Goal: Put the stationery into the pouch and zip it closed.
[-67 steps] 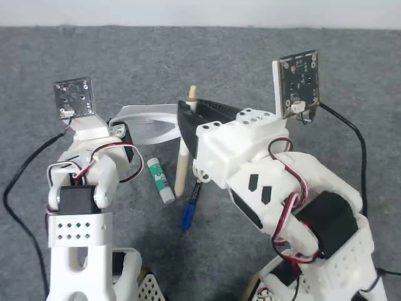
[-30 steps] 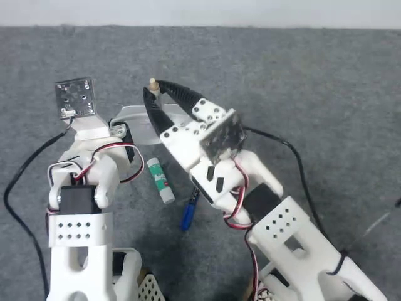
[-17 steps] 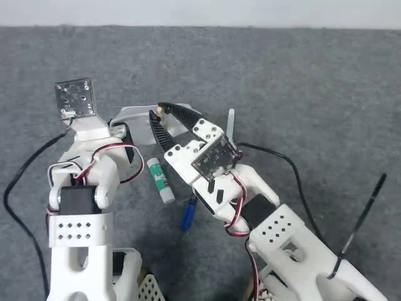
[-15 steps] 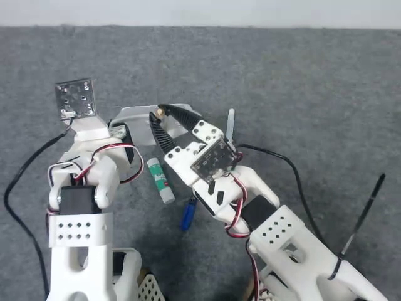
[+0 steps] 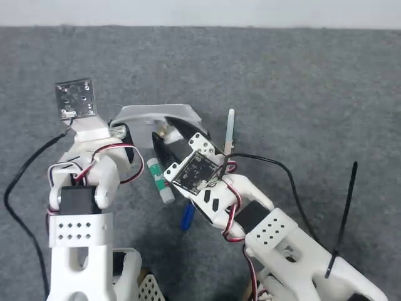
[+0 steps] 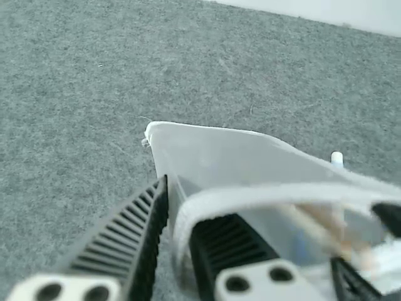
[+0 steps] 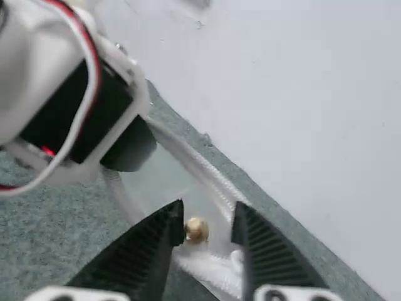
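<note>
Pinches pouch rim, left gripper clenched, left of centre on tabletop. Straddles wooden pencil end at pouch mouth with right gripper, jaws parted, apparently released. Judged: floppy film, take by zipper band; light, stiff, slick pencil, take mid-shaft.

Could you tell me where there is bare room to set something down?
Bare mat lies beyond the pouch and right of the white stick. It is crowded between the arms, around the glue stick and blue pen.

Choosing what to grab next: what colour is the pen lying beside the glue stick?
Blue; the pen shows best in the high view.
</note>
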